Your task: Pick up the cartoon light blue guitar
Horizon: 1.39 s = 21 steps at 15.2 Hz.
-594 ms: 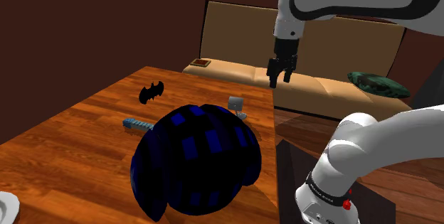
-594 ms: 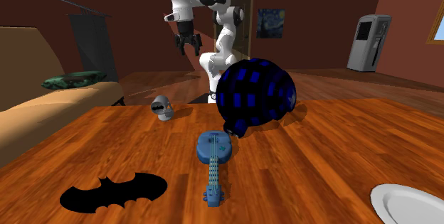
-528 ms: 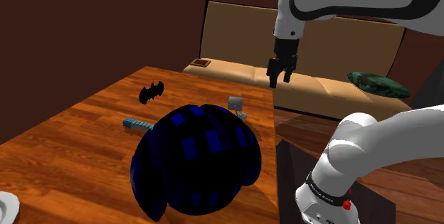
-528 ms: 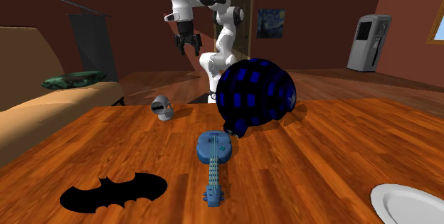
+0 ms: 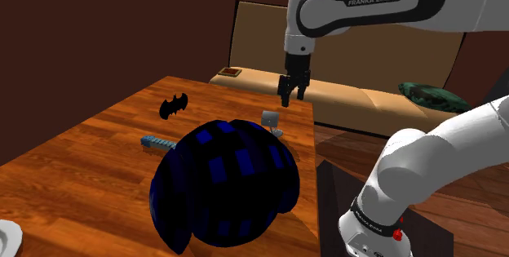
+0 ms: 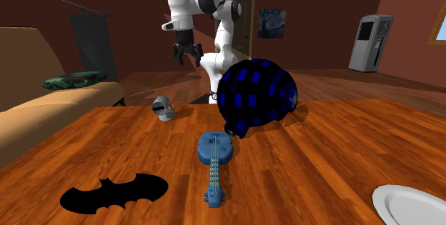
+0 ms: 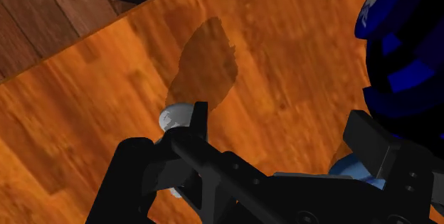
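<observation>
Gripper empty, above table, guitar lying flat

arm: raised high, elbow bent, wrist pointing straight down | jaws: spread apart, clasping nothing

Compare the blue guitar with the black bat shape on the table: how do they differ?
Colour: the guitar is light blue with drawn detail; the bat shape is plain black.
Form: the guitar is long and narrow; the bat shape is wide and looks flat.
Place: the guitar's body lies beside the big dark blue round object; the bat shape lies apart from it.
Both lie on the wooden table, away from the gripper.
</observation>
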Tool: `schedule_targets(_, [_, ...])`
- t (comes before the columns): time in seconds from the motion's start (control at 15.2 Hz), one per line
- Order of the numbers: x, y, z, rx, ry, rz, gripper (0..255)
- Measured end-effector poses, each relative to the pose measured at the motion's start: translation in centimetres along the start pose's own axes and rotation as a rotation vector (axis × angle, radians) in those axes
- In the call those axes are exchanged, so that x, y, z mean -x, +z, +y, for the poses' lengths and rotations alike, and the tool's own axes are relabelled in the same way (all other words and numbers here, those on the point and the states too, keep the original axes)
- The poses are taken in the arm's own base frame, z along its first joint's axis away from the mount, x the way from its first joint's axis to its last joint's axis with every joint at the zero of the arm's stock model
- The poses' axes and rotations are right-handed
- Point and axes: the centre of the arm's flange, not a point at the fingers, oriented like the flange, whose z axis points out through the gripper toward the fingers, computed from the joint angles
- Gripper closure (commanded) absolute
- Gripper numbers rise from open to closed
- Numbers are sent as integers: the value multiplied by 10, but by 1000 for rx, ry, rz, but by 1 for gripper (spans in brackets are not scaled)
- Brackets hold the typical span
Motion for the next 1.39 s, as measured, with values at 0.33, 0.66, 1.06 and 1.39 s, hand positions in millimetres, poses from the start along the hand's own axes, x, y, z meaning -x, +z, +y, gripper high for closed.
schedule_targets(0.33, [-53,23,-27,4,-66,9,0])
schedule_targets(0.66, [-104,46,-64,7,-132,18,0])
schedule_targets(1.06, [-160,70,-114,11,-212,28,0])
schedule_targets(1.39, [-202,91,-153,14,-279,36,0])
